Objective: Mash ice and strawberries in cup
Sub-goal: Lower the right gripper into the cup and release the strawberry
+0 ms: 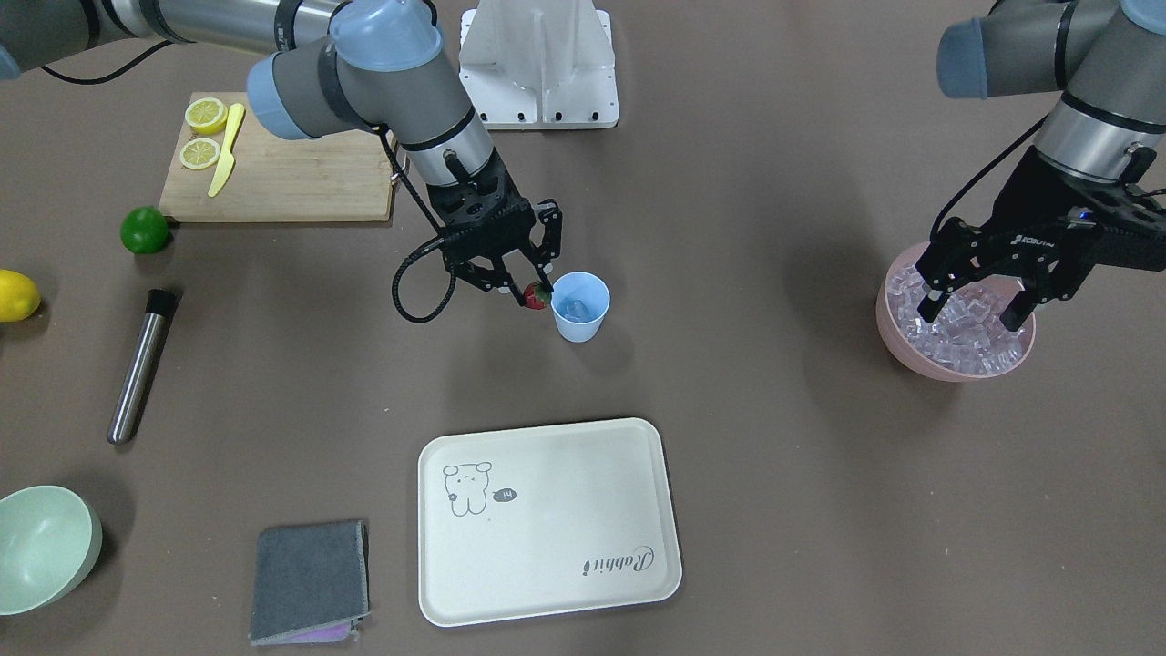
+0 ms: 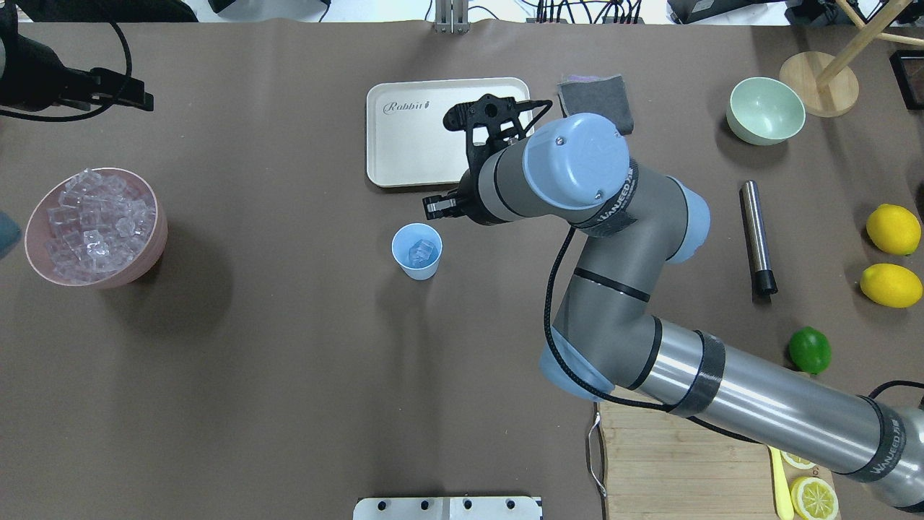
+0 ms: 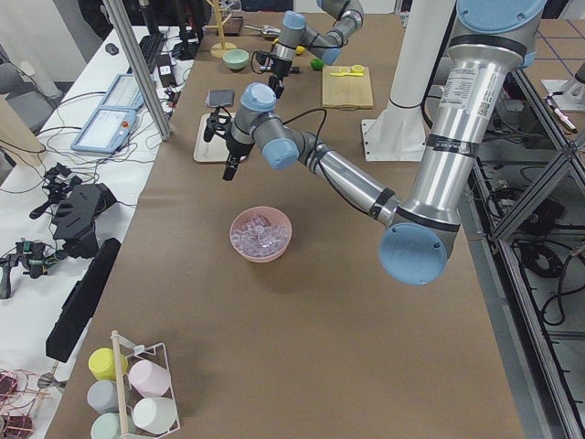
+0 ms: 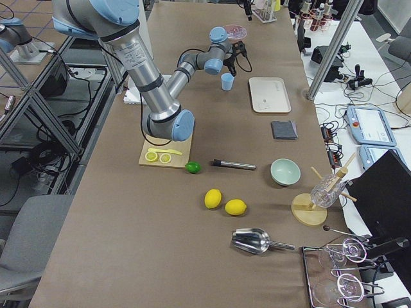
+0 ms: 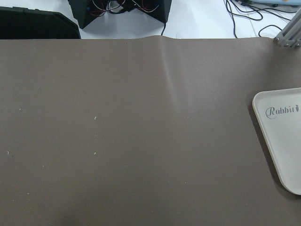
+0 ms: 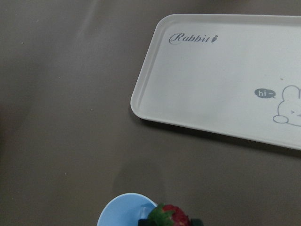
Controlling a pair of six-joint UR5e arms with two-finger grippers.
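The light-blue cup (image 1: 580, 310) stands upright mid-table with a few clear ice cubes (image 1: 572, 308) inside; it also shows in the overhead view (image 2: 416, 250). My right gripper (image 1: 534, 290) is shut on the small red strawberry (image 1: 536, 294) and holds it at the cup's rim, on the side toward the cutting board. The right wrist view shows the strawberry (image 6: 169, 215) over the cup's edge (image 6: 123, 212). My left gripper (image 1: 975, 310) is open and empty high above the table, off to the side of the pink bowl (image 1: 911, 355) of ice.
A cream tray (image 1: 547, 519) lies in front of the cup. A steel muddler (image 1: 141, 364), a lime (image 1: 144, 229), a lemon (image 1: 14, 294), a cutting board (image 1: 291, 182) with lemon halves and a knife, a pale green bowl (image 1: 41, 547) and a grey cloth (image 1: 310, 579) sit on my right side.
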